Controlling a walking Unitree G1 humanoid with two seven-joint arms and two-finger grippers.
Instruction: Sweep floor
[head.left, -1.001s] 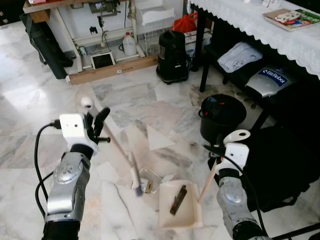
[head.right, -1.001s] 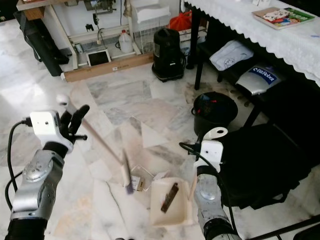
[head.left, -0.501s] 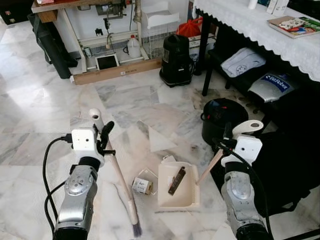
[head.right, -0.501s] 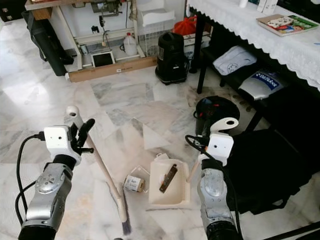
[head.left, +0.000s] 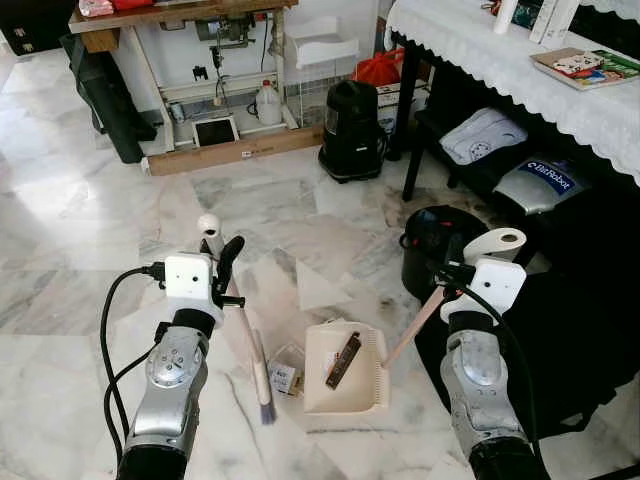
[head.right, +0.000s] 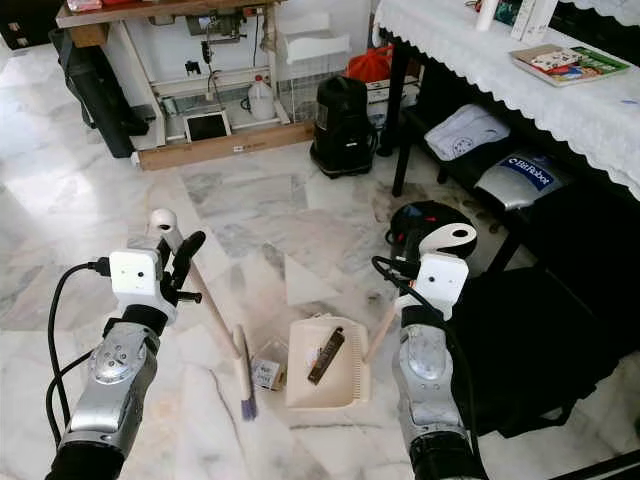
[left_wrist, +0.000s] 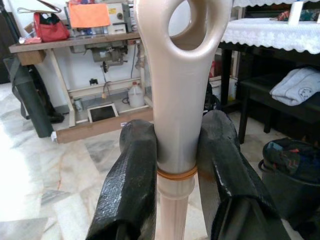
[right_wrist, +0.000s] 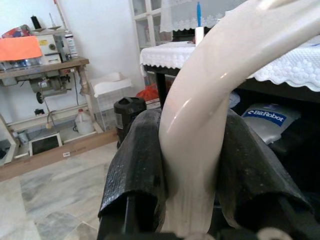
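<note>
My left gripper (left_wrist: 176, 150) is clamped on the brush (head.left: 262, 385), bristles on the floor (head.left: 90, 250) just left of the small box (head.left: 283, 378) beside the dustpan (head.left: 345, 368), whose handle my right gripper (right_wrist: 192, 150) clamps.

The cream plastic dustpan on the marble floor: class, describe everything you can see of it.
The cream plastic dustpan is a shallow square tray with raised walls, lying flat on the marble floor. A dark oblong scrap lies inside. Its long pale handle slants up to the right gripper, clamped on it. A small box sits beside its open edge.
</note>
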